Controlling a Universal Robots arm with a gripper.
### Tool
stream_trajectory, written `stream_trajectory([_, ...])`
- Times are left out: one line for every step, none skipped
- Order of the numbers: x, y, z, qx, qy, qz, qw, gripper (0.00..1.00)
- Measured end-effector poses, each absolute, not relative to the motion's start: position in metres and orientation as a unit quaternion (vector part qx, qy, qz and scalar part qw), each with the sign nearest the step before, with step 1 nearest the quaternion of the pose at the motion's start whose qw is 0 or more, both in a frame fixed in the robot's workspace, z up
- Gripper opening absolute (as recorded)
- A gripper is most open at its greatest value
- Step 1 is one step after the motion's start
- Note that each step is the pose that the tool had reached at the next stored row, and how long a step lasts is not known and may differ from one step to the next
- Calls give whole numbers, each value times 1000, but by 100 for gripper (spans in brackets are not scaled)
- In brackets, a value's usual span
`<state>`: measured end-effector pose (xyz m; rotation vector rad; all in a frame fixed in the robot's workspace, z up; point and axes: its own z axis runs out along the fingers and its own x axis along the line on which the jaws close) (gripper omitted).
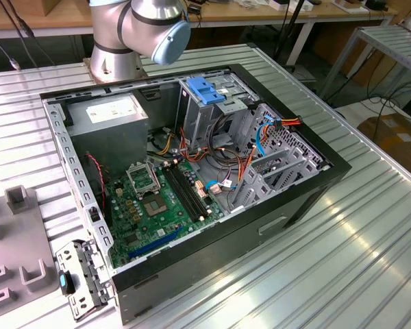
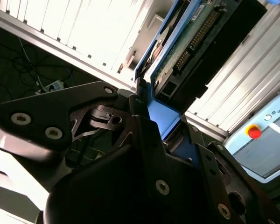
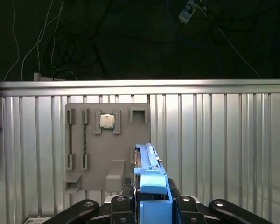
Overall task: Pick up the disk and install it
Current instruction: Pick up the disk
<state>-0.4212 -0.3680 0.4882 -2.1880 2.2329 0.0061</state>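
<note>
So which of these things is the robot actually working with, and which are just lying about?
In the job: disk, gripped by the fingers; open computer case, likely where it goes.
Lying about: grey holder plate; chip on it; grey box with white sticker; control tablet with red button.

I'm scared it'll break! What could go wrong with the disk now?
The gripper grips the disk by one end; it may slip and fall toward the tray with the chip. Inside the case, loose cables crowd the cage, so the disk could snag them.
</note>
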Motion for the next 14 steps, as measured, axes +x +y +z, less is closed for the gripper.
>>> stream_trajectory([-420, -368, 488, -700, 714, 2, 8, 37])
stream_trajectory([-419, -368, 488, -700, 714, 2, 8, 37])
stream_trajectory([-418, -368, 488, -700, 714, 2, 8, 37])
stream_trajectory([-417, -368, 488, -700, 714, 2, 8, 37])
stream_trajectory([-416, -368, 488, -700, 714, 2, 8, 37])
stream_trajectory([-415, -368, 488, -700, 714, 2, 8, 37])
stream_trajectory([-414, -368, 488, -700, 714, 2, 8, 37])
stream_trajectory([-413, -368, 488, -700, 714, 2, 8, 37])
stream_trajectory([-412, -368, 488, -700, 714, 2, 8, 37])
stream_trajectory([-411, -368, 488, -700, 714, 2, 8, 37])
stream_trajectory([-411, -368, 488, -700, 714, 2, 8, 37])
stream_trajectory([-410, -368, 488, -700, 714, 2, 8, 37])
stream_trajectory([-409, -368, 488, -700, 714, 2, 8, 37])
stream_trajectory([-408, -368, 488, -700, 714, 2, 8, 37])
